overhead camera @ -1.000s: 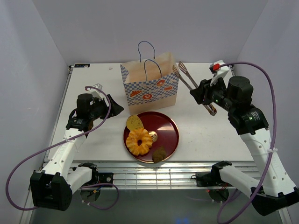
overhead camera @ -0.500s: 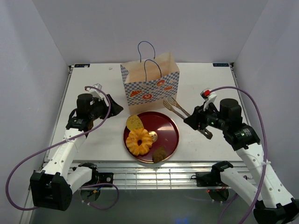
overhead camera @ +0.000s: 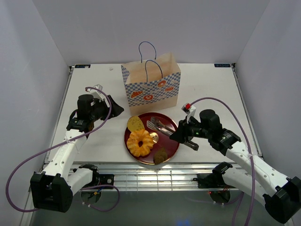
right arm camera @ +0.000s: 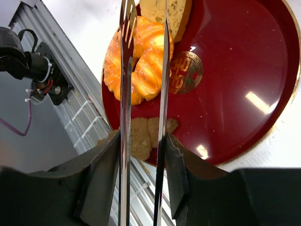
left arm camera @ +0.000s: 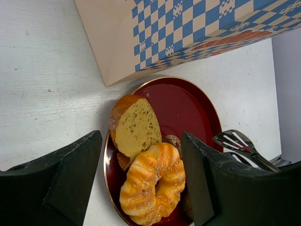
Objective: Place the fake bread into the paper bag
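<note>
Right gripper [right arm camera: 141,179]: clamped on tongs [right arm camera: 126,94]; tong tips apart, empty, above plate [left arm camera: 178,108]
Left gripper [left arm camera: 141,139]: jaws spread, holding nothing; left of plate
Bread [left arm camera: 153,183]: all visible pieces on plate, just in front of bag [overhead camera: 151,87]; none gripped
Progress: no piece seen bagged; bag interior hidden; pickup and transfer of each plate piece left
Count: three pieces on plate: one ring [overhead camera: 140,142], one slice [overhead camera: 135,123], one brown piece [overhead camera: 161,155]; one bag; one plate; one pair of tongs
</note>
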Robot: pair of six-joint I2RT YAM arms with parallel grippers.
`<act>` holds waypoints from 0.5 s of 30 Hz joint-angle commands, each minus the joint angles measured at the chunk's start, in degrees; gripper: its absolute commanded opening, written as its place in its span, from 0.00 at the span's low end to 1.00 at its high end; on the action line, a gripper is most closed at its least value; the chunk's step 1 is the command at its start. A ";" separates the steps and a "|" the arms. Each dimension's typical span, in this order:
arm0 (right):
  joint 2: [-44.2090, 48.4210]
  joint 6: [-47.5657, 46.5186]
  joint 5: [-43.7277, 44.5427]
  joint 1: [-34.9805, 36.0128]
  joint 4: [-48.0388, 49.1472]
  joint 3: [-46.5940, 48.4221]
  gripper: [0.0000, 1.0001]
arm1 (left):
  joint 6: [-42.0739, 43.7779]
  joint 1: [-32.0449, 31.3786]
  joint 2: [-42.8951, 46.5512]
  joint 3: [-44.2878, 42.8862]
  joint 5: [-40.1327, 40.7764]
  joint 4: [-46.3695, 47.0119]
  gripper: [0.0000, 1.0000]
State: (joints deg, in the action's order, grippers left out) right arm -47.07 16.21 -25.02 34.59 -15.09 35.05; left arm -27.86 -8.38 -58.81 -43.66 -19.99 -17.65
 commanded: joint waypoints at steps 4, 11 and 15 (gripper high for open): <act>-5.38 5.50 1.64 2.15 17.28 -2.17 0.47 | 0.61 -0.23 0.36 -1.60 -0.58 -0.10 0.78; -12.51 6.82 2.34 3.03 23.70 -1.48 0.47 | 0.44 -0.23 0.10 -1.52 -1.54 0.07 0.78; -17.17 6.82 1.38 3.12 25.90 -0.42 0.47 | 0.43 -0.23 0.18 -1.52 -2.07 0.16 0.78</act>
State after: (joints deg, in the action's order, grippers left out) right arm -61.80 22.39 -23.31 37.32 4.34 32.86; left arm -27.88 -8.38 -58.83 -43.66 -20.67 -17.76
